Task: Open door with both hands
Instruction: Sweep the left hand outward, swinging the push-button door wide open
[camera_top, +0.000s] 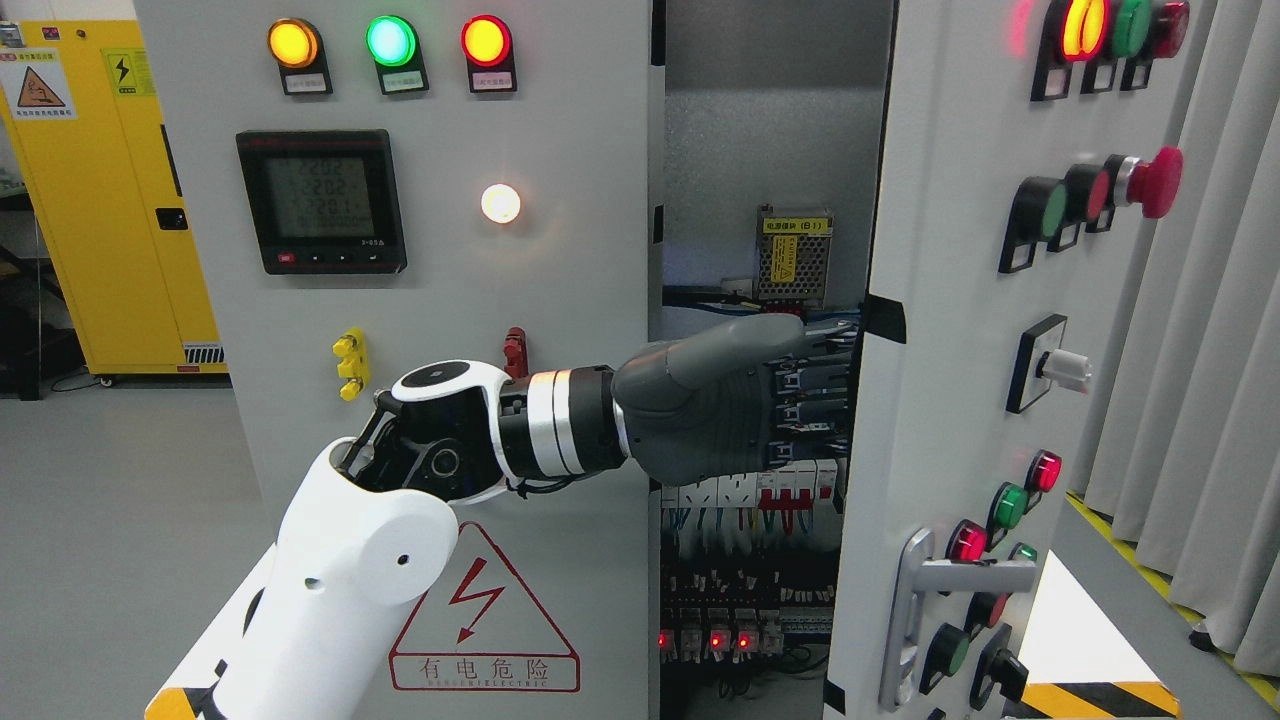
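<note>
The grey cabinet's right door (950, 400) stands swung out towards me, showing wiring and breakers (750, 520) inside. The left door (560, 300), with three lamps and a meter (322, 200), is closed. My left arm (350, 560) reaches from the lower left across the left door. Its grey left hand (815, 385) is in the gap, against the inner edge of the right door. The fingers (800, 400) are stretched out, their tips hidden behind the door's edge, and the thumb lies along the top. The right arm is out of view.
A metal handle (925, 600) and several push buttons (1100, 195) sit on the open door's face. A yellow cabinet (110, 200) stands at the far left, grey curtains (1210, 350) at the right. Hazard-striped tape (1100, 697) marks the floor below the open door.
</note>
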